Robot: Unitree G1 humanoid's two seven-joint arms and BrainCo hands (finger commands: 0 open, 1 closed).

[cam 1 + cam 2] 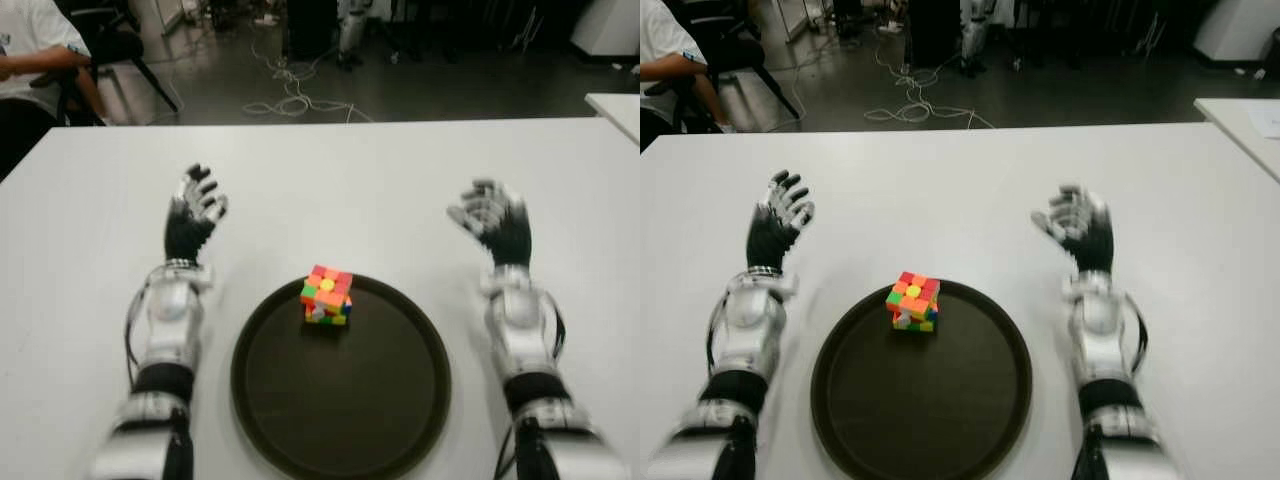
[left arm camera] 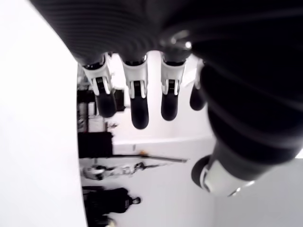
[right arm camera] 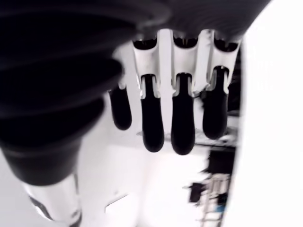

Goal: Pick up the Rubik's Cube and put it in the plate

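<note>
The Rubik's Cube (image 1: 327,295), orange and red on top with mixed colours on its sides, sits inside the round dark plate (image 1: 340,400), close to the plate's far rim. My left hand (image 1: 194,212) is over the white table to the left of the plate, fingers relaxed and holding nothing. My right hand (image 1: 490,215) is to the right of the plate, fingers loosely spread and empty. In the wrist views the left fingers (image 2: 140,105) and the right fingers (image 3: 182,125) hang free with nothing between them.
The white table (image 1: 330,180) stretches far beyond the plate. A seated person (image 1: 30,60) is at the far left corner. Cables (image 1: 290,95) lie on the dark floor behind. A second white table's corner (image 1: 615,105) shows at the right.
</note>
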